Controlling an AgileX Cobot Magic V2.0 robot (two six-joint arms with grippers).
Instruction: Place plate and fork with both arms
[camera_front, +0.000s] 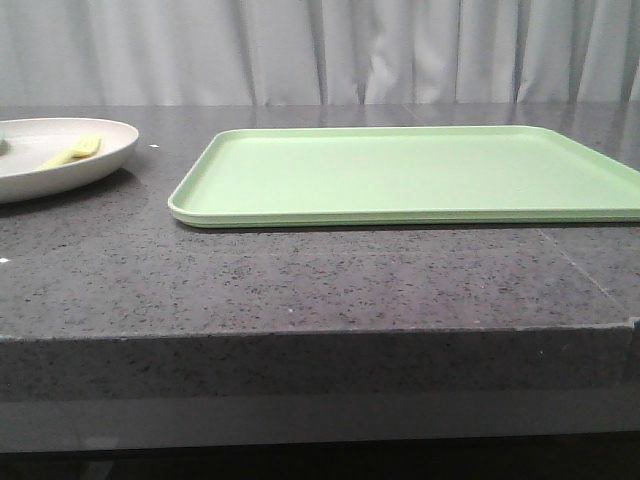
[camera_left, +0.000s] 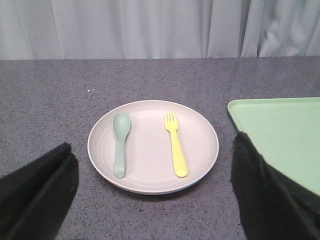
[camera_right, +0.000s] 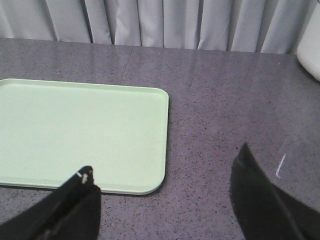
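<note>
Speckled dark grey stone forms the table (camera_front: 300, 290), its surface polished and its front edge squared off. At the far left of the front view, roughly at nine o'clock from the tray (camera_front: 420, 175), part of the plate (camera_front: 95, 160) is seen: a round, shallow, cream dish with a smooth raised rim, lying flat on the stone and set apart from the tray. The tray is a flat rectangle of matte light-green plastic with rounded corners and a low lip.

On the plate (camera_left: 150, 172), two utensils are laid side by side with a gap between them, handles towards the camera in the left wrist view. The fork (camera_left: 176, 145), a small glossy yellow plastic piece with short tines, is placed at about three o'clock on the plate; the spoon (camera_left: 120, 144), pale grey-green with an oval bowl, is placed at about nine o'clock.

The left gripper (camera_left: 152, 200) is held above the table just short of the plate, its black fingers (camera_left: 37, 195) spread wide and nothing grasped. The right gripper (camera_right: 165, 207) is likewise spread wide and empty, poised over the tray's rounded corner (camera_right: 157, 100) and the bare stone beside it. Pleated pale curtains (camera_front: 320, 50) are hung behind the table.
</note>
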